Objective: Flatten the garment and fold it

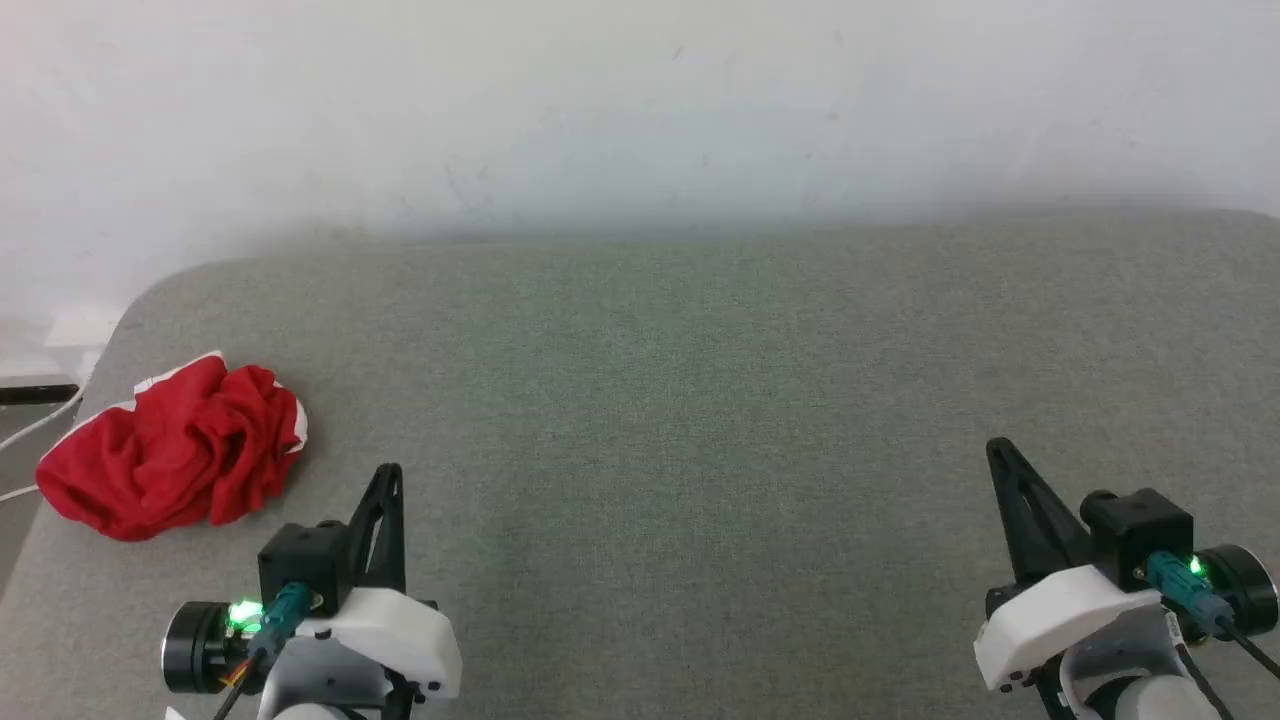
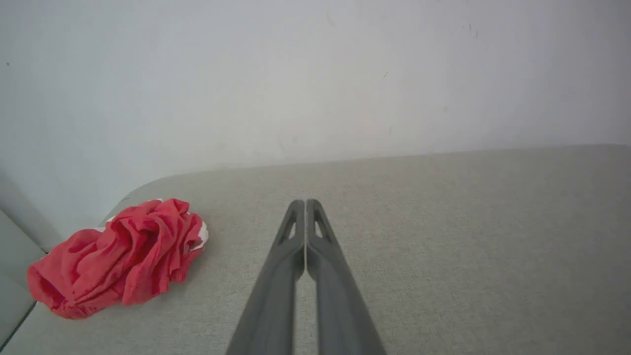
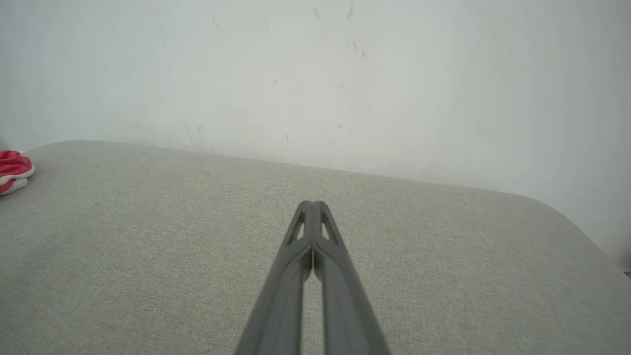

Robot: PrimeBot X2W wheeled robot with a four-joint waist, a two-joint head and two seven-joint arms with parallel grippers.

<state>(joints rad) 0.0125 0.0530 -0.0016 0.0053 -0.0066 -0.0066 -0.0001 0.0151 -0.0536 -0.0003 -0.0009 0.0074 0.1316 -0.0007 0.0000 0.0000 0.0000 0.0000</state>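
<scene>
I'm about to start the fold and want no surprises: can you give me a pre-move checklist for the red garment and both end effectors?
1. Location of the garment: ok, near the left edge of the grey surface.
2. Lying flat: not ok, crumpled in a heap.
3. Empty left end effector: ok, shut, apart from the garment.
4. Empty right end effector: ok, shut, far to its right.
5. Jaws open for grasping: not ok.
6. Which side faces up: cannot tell.
</scene>
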